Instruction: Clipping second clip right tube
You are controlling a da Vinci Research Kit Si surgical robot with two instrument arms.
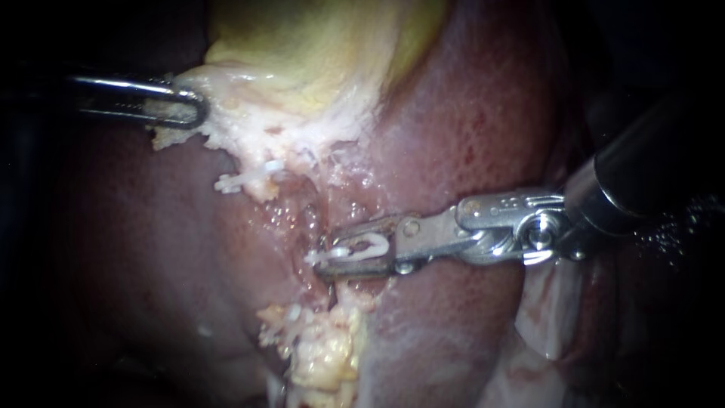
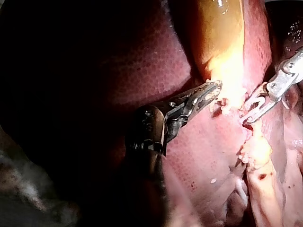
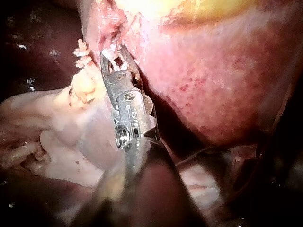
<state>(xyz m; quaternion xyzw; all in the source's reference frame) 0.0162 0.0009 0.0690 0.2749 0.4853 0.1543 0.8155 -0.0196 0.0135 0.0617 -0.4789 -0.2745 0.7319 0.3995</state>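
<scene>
My left instrument (image 1: 198,112) pinches the pale gallbladder fringe (image 1: 226,132); my right instrument (image 1: 323,259) clasps a white plastic clip (image 1: 364,247). The thin pink tube (image 1: 308,217) looks soft, slippery: clip squarely.

A small white clip (image 1: 355,249) lies crosswise against the wet pink tube (image 1: 308,217)

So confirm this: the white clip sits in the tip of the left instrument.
Wrong on the side. The white clip sits in the tip of the right instrument, which the endoscope view shows coming in from the right. The left instrument grips pale tissue at the edge of the gallbladder.
</scene>
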